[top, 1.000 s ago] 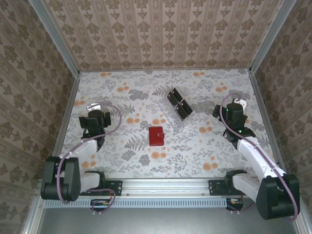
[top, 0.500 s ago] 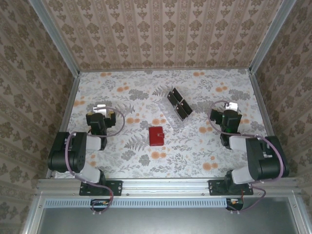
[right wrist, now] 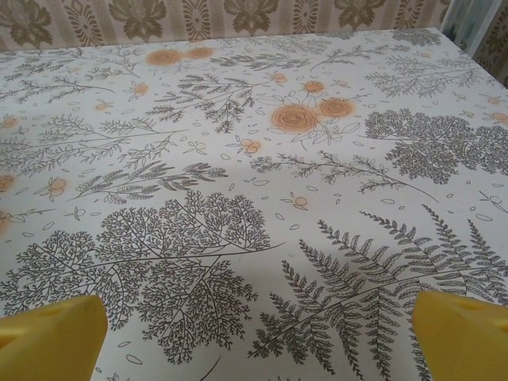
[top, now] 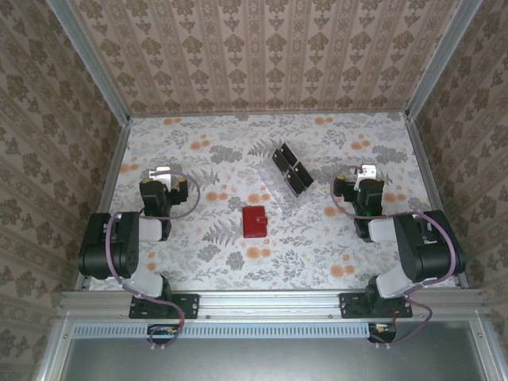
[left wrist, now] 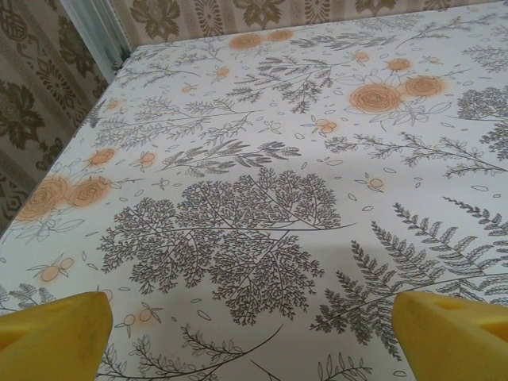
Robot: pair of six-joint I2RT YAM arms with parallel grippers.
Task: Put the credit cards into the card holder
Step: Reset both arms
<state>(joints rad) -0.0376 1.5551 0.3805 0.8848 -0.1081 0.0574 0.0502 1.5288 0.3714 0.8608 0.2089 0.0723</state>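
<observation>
Both arms sit folded back on their own sides of the counter (top: 198,262). The left gripper (left wrist: 252,341) has its yellow fingertips (left wrist: 51,332) spread wide apart over bare floral print with nothing between them. The right gripper (right wrist: 255,341) is spread just as wide and is likewise empty. The card holder (top: 255,221) lies near the middle of the counter between the two arms. Its red outer face is up and it looks folded shut. The credit cards (top: 291,169) lie just beyond it, far and slightly right, packed side by side in a clear tray (top: 270,181) set at an angle. The likeliest trouble, as I judge it, comes from the cards themselves. They are thin, glossy and flat against the tray, so a fingertip may skate over an edge instead of catching it, or pinch two at once because they touch. The tray looks light and may slide or tip under a sideways push. The holder would have to be opened and kept open. If only one gripper works on it, it could shift across the smooth cloth or fold shut on a card that is half in. By count there are two grippers, one card holder and one clear tray. There appear to be four black cards, though their edges run together from above, so that number is not certain.
</observation>
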